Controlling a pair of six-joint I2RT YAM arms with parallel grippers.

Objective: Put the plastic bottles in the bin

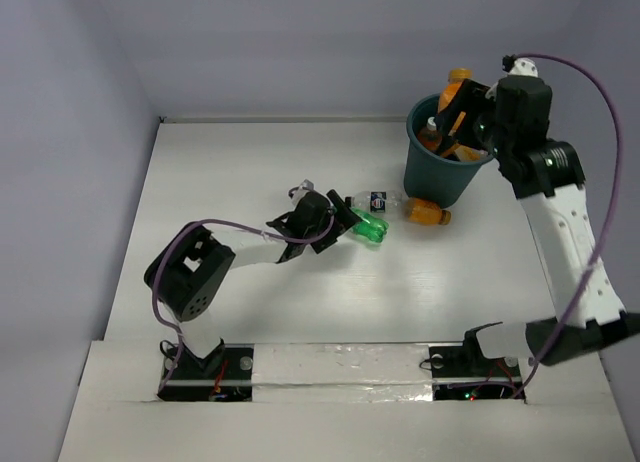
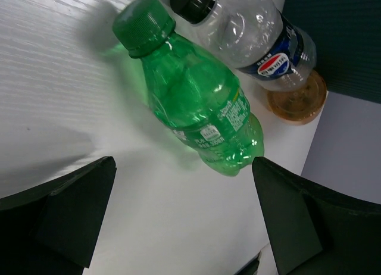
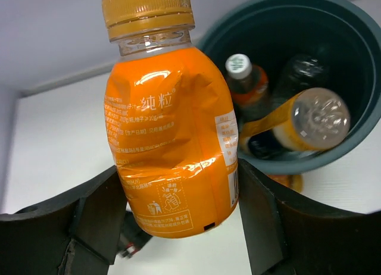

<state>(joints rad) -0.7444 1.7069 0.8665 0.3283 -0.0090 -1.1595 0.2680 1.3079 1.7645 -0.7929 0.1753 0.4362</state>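
Right gripper [image 3: 178, 206] clamps orange bottle [image 3: 169, 138] at bin [image 1: 440, 172] rim.
Left gripper [image 2: 183, 165] wide; green bottle [image 2: 196, 102], left of bin, lies just ahead, axis skewed.

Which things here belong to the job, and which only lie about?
Belong: bin; orange bottle in right hand; green bottle; clear bottle with dark label; second orange bottle beside bin; bottles inside bin.
Lying about: only purple cables, tape strip.

Left hand [image 2: 183, 171] spread wide, low; right hand [image 3: 178, 174] clamped, raised.
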